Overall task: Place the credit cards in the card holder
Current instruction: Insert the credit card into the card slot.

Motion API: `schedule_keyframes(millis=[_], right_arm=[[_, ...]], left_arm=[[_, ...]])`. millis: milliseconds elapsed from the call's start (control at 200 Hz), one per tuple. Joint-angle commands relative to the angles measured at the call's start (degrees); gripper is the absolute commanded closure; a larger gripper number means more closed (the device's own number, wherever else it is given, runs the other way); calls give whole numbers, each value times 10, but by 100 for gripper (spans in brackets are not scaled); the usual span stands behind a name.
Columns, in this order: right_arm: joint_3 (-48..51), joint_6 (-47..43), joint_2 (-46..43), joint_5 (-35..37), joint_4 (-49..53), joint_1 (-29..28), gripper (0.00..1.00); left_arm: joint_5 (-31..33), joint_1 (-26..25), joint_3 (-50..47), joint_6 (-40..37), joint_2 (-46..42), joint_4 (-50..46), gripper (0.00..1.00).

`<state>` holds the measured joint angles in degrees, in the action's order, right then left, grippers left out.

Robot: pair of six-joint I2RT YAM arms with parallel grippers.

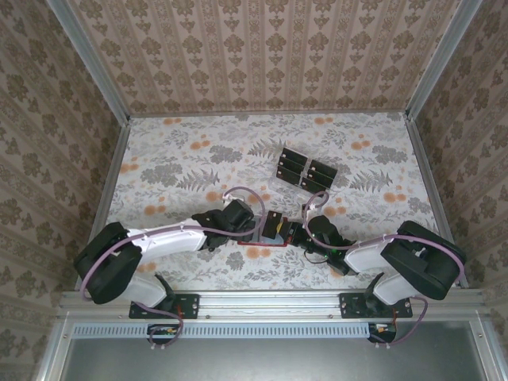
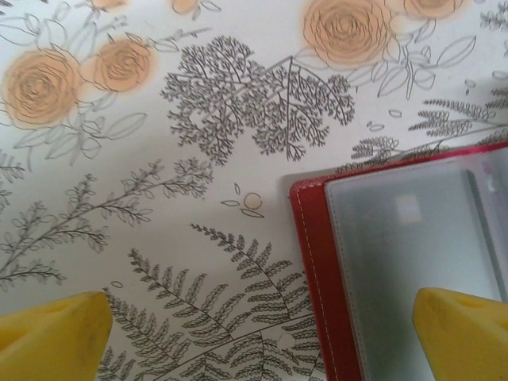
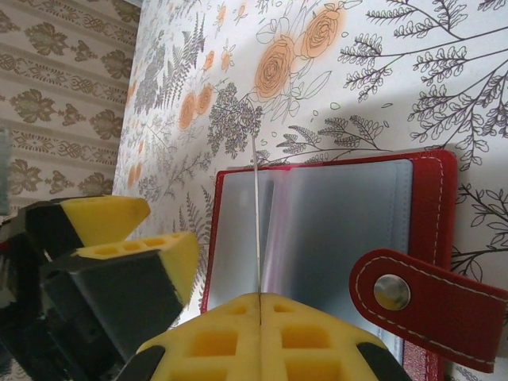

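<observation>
While card holder [image 3: 432, 206] lies open, left gripper [image 2: 258, 341] agape

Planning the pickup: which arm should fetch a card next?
Probably right, once its card is in. The left gripper is open and empty over the card holder; the right gripper is shut on a black credit card. The other credit cards lie beyond both.

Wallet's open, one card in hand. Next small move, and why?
Probably move the open left gripper onto the wallet to steady it: the shut right gripper holds a black card over the wallet, and the other cards lie in rows on the table's far side.
</observation>
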<state>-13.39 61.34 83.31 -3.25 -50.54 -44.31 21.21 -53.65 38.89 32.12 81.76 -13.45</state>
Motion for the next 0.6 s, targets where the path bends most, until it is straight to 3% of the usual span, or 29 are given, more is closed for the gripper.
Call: schedule_keyframes(millis=[0,595], right_arm=[[4,-10,-11,12,10,-3,100],[-2,-9,13,-4,-16,-4,100]], left_arm=[[-4,-4,3,-14,14,4,0],[33,-6,-21,32,34,-41,0]])
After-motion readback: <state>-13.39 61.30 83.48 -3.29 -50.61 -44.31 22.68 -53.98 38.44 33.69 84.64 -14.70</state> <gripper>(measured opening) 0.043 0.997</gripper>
